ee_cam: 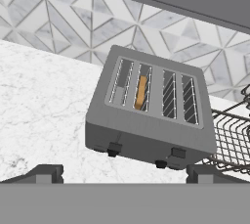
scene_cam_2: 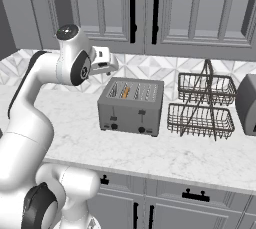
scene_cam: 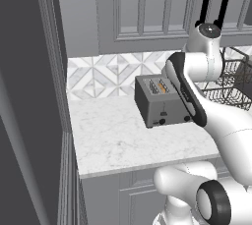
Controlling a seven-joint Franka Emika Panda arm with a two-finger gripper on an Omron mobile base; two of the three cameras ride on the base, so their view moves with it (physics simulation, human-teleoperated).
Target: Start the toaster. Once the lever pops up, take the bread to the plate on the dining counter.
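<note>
Toaster (ee_cam: 149, 113) mid-worktop, backed near tiled wall (ee_cam: 63, 17); bread (ee_cam: 141, 92) down in second slot. Bare marble left and front; wire basket (scene_cam_2: 201, 108) just right. Gripper (ee_cam: 125, 173) spread wide, holding nothing, above toaster. Lever (ee_cam: 114, 148) small, indistinct.

Readable text: none is showing in any view.
Toaster (ee_cam: 146, 120) face: knobs and lever tabs are showing, but no lettering, brand or numbers are appearing on it.
Cabinet doors (scene_cam_2: 190, 8): plain grey panels are carrying no labels or signs.
Tiled backsplash (scene_cam: 108, 74): only a geometric pattern is running across it, no characters.
</note>
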